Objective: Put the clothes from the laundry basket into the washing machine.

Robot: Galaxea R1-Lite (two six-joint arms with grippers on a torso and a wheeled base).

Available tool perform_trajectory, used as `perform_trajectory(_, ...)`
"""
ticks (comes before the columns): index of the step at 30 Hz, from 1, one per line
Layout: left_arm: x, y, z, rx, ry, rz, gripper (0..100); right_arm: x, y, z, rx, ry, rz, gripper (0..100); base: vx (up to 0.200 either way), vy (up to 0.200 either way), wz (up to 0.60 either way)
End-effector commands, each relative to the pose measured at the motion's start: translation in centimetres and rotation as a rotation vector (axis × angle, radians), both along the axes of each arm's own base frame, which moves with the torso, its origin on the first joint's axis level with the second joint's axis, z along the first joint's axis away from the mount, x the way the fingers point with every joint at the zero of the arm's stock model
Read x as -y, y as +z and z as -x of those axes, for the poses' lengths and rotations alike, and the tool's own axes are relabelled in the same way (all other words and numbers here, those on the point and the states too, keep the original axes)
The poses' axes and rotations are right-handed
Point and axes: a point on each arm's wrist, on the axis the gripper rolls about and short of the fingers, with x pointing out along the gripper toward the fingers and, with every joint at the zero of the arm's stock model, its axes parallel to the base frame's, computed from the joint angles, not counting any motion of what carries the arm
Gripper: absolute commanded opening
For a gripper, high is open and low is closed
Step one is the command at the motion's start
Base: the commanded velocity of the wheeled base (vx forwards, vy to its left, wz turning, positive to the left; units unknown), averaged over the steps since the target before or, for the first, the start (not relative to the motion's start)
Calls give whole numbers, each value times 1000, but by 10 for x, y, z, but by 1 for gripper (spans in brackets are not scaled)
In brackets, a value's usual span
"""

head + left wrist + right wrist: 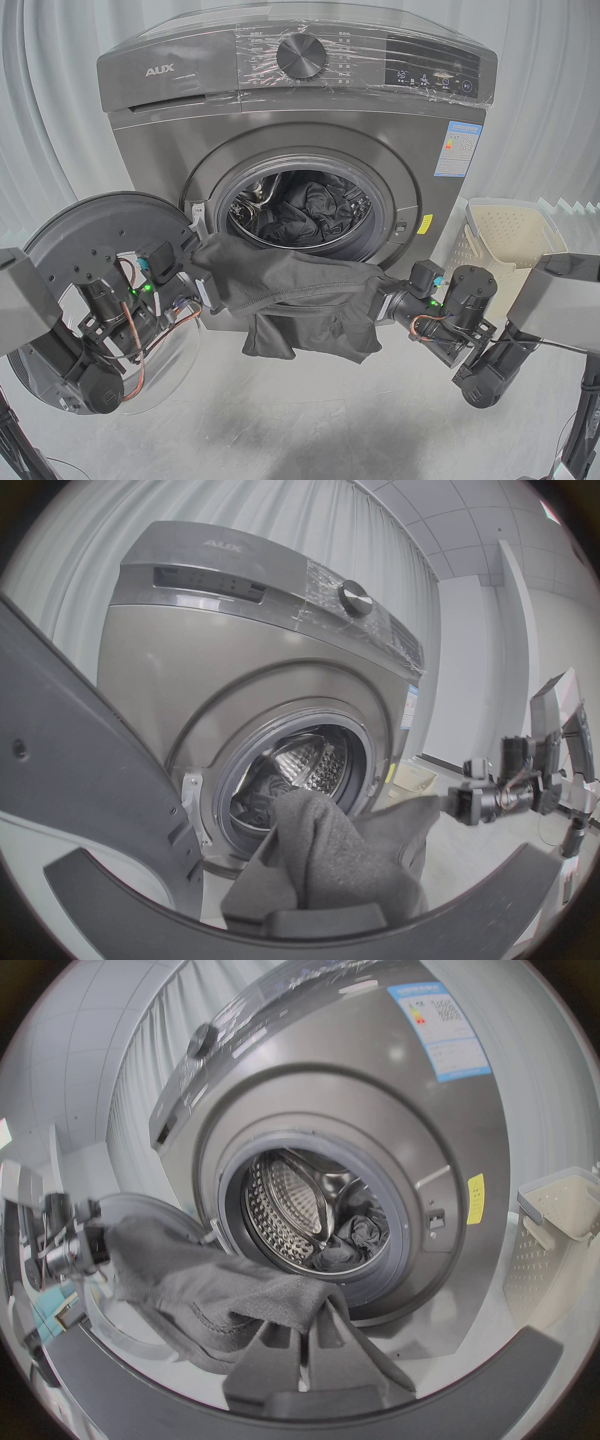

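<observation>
1 dark grey garment (294,284) hangs stretched between the 2 hands in front of the washing machine (181,144), level with the lower lip of its round opening. Whether it touches the lip I cannot tell. The left hand (206,289) is clenched on the end nearest the open door (87,231). The right hand (380,301) is clenched on the other end, its fingers (281,1354) pinching a fold of cloth. The top edge runs fairly taut between them, and a loose flap droops below toward the floor (300,425).

The garment looks like a soft, light knit. It is limp and will not hold any shape, so it is likely to sag wherever it is unsupported and could catch on the rim of the opening. It is not fragile or slippery. The best hold seems to be a bunched, thick fold at each end, as now, because a single thin layer could slide out of a pinch.

By count there are 1 garment in hand, 1 washing machine with 1 door, and 1 cream basket (509,234) just beside the machine on the robot's right. There is also 1 heap of dark clothes (306,209) inside the drum, too tangled to count piece by piece.
</observation>
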Motion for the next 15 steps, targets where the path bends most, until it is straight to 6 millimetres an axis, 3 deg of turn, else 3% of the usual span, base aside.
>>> perform_trajectory(1, -15, 15, 42, 18, -45, 7, 0, 14, 50, 28, 61, 6, -129, 0, 0, 0, 0)
perform_trajectory(5, -16, 14, 45, 17, -47, -4, 0, 6, 67, 58, 64, 19, -186, 0, 0, 0, 0)
perform_trajectory(15, -19, 18, 47, 29, -41, 6, 0, 13, 70, 52, 114, -30, -126, 0, 0, 0, 0)
